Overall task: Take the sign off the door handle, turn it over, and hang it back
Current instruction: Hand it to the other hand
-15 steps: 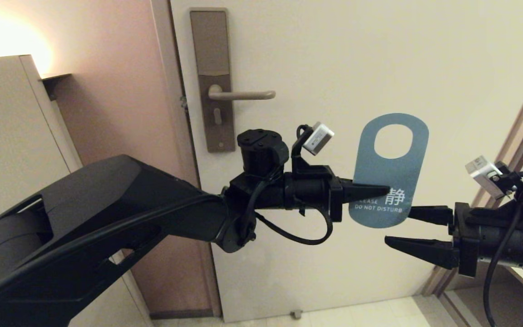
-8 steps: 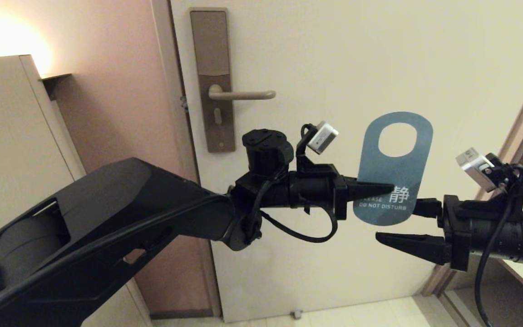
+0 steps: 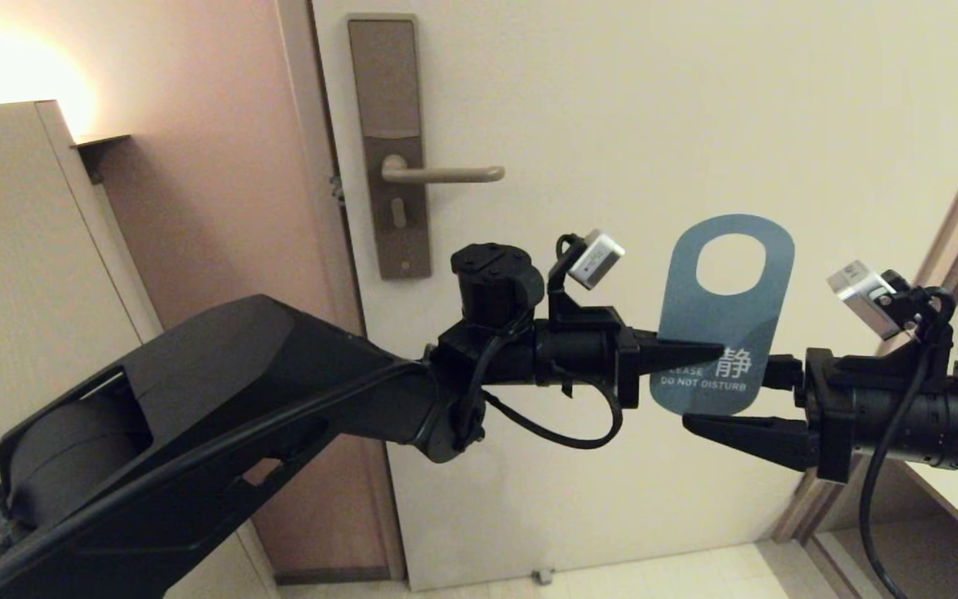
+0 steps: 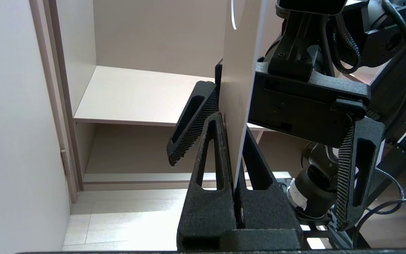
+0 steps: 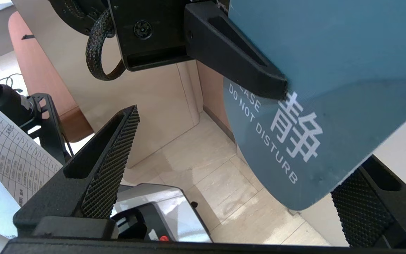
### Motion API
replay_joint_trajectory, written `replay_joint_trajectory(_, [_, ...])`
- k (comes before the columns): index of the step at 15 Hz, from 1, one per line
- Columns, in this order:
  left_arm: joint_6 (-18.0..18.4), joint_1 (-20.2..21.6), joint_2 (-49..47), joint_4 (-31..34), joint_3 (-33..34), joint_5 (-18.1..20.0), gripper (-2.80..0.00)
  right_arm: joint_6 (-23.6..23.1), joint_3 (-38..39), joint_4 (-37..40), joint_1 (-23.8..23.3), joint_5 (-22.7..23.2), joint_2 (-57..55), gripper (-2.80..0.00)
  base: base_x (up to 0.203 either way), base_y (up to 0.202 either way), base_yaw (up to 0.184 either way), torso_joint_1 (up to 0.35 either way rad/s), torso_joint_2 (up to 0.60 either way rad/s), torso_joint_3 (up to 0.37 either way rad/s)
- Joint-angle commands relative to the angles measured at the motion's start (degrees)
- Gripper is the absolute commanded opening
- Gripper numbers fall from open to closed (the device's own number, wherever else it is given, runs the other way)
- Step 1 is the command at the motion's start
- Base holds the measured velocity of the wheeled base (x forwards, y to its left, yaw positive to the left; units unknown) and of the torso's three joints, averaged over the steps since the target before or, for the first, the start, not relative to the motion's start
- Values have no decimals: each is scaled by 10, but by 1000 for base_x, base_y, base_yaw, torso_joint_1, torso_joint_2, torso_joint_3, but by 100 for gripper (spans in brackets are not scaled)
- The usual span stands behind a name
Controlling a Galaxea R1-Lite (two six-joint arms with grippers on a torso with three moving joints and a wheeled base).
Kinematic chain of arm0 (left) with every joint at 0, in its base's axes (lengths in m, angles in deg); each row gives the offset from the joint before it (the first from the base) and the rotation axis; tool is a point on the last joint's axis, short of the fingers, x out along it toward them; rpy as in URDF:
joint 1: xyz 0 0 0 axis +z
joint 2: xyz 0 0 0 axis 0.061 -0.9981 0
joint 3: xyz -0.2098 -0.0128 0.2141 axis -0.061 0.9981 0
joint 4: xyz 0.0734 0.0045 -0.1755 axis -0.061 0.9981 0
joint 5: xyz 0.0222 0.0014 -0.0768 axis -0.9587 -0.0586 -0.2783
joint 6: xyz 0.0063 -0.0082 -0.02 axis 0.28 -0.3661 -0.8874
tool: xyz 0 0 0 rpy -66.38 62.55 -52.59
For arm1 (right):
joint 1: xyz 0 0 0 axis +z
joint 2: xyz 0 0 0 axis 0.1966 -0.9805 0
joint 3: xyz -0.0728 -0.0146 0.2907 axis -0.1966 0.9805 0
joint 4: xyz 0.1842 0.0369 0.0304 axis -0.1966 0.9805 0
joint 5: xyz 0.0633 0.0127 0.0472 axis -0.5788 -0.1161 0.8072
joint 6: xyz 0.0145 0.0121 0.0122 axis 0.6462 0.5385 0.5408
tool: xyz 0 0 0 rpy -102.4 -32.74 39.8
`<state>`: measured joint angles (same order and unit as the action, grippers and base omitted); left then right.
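The sign (image 3: 727, 320) is a flat, thin card with rounded ends and an oval hole near its upper end. It is held upright in mid-air in front of the door (image 3: 695, 116), well clear of the door handle (image 3: 443, 173), its teal face towards the head camera. White print near its lower end reads "DO NOT DISTURB" beneath a large Chinese character; the first word above is partly covered by a finger, leaving "LEASE" legible. The left wrist view shows the card edge-on, with a plain pale reverse; no print can be made out there.

The left gripper (image 3: 708, 349) is clenched on the sign's lower part, its black, tapered, ribbed fingers pinching the card from both faces. The right gripper (image 3: 728, 399) stands released, its jaws wide apart and straddling the sign's lower corner: one finger lies behind the card and is mostly hidden, the other sits below and in front. Contact with the card cannot be confirmed.

The door handle is a slim, horizontal, brushed metal lever with a rounded end, mounted on a tall, narrow backplate (image 3: 386, 125) near the door's left edge. It carries nothing.
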<state>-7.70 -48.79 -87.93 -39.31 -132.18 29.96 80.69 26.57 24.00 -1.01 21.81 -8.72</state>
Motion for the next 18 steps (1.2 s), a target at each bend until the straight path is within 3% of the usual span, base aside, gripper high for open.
replay_joint_trajectory(1, [-1, 0, -2, -3, -3, 3, -280, -1, 2, -2, 0, 3, -2, 0, 0, 0, 0, 0, 0, 0])
replay_joint_trajectory(6, [-1, 0, -5, -3, -9, 4, -280, -1, 3, -2, 0, 3, -2, 0, 0, 0, 0, 0, 0, 0])
replay_joint_trajectory(7, [-1, 0, -4, -3, -9, 4, -280, -1, 3, -2, 0, 3, -2, -280, 0, 0, 0, 0, 0, 0])
replay_joint_trajectory(18, [0, -6, -1, -5, -8, 4, -280, -6, 18, -13, 0, 2, 6, -280, 0, 0, 0, 0, 0, 0])
